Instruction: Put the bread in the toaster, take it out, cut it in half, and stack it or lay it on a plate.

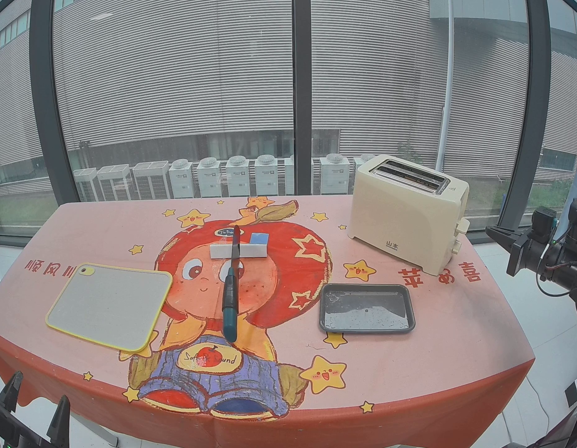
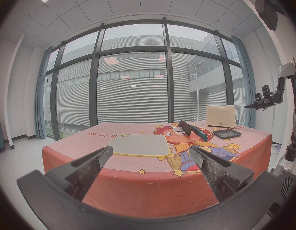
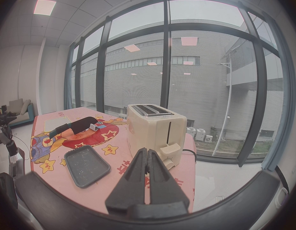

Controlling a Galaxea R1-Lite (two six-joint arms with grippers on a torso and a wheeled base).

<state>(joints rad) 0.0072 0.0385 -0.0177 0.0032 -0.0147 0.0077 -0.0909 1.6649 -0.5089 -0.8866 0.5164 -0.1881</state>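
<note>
A cream two-slot toaster (image 1: 407,214) stands at the back right of the table, its lever (image 3: 169,147) on the end facing my right arm. A dark rectangular plate (image 1: 366,308) lies in front of it. A teal-handled knife (image 1: 230,289) rests with its blade on a small white block (image 1: 239,251) at the table's middle. To the left lies a grey, yellow-rimmed cutting board (image 1: 108,306). My left gripper (image 2: 150,151) hangs open just off the table's front left edge, holding nothing. My right gripper (image 3: 146,153) is shut and empty, off the table's right side, level with the toaster (image 3: 154,128).
The table wears a pink cartoon-printed cloth (image 1: 425,368) and stands against a large window. A wide strip of bare cloth runs along the front edge. The right gripper (image 1: 495,234) hovers past the table's right edge.
</note>
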